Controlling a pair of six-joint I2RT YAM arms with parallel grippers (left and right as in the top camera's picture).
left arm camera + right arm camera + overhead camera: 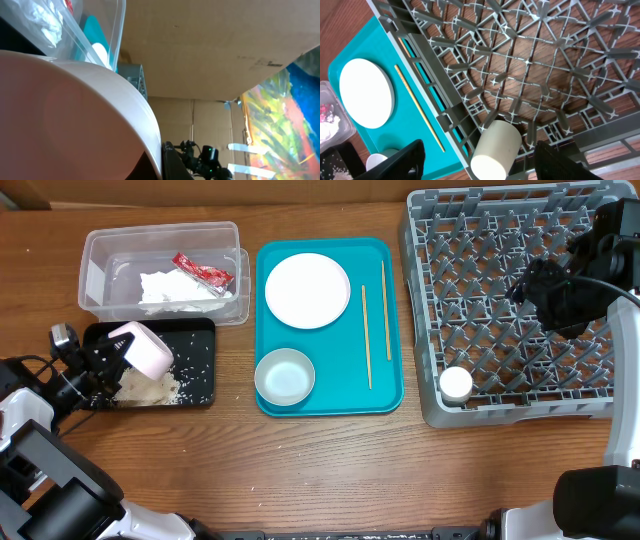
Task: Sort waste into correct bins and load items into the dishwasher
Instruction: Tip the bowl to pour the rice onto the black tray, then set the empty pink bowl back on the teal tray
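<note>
While the left pincer [118, 352] grips a pale pink bowl [148, 348] by its rim, the bowl is tipped on its side above the black tray [200, 330]. In the left wrist view its smooth, matte outer wall fills the lower left of the frame. Whitish rice [150, 388] lies heaped on the tray just below the bowl, with loose grains scattered toward the tray's right end.

Just behind the tray sits the clear tub [95, 250]. Inside it a crinkled red wrapper [203, 272] lies beside a crumpled white tissue [170, 288].

At the middle of the wooden worktop [330, 460] is a teal tray [330, 405]. It carries a round white-looking plate [307, 290] at the back left and a white bowl [285, 376] at the front left, standing upright and apart from the plate. Two thin wooden chopsticks [365, 335] lie lengthwise along the tray's right side, parallel and not touching.

On the right stands the grey dish rack [430, 300], an open lattice with rows of pegs. A small white cup [457, 384] sits in its front left corner, a plain cylinder; I cannot tell whether its mouth or its base faces up.

The right pincer [479, 152] hangs over the rack with its dark fingers [405, 160] spread wide and nothing between them, the cup below.
</note>
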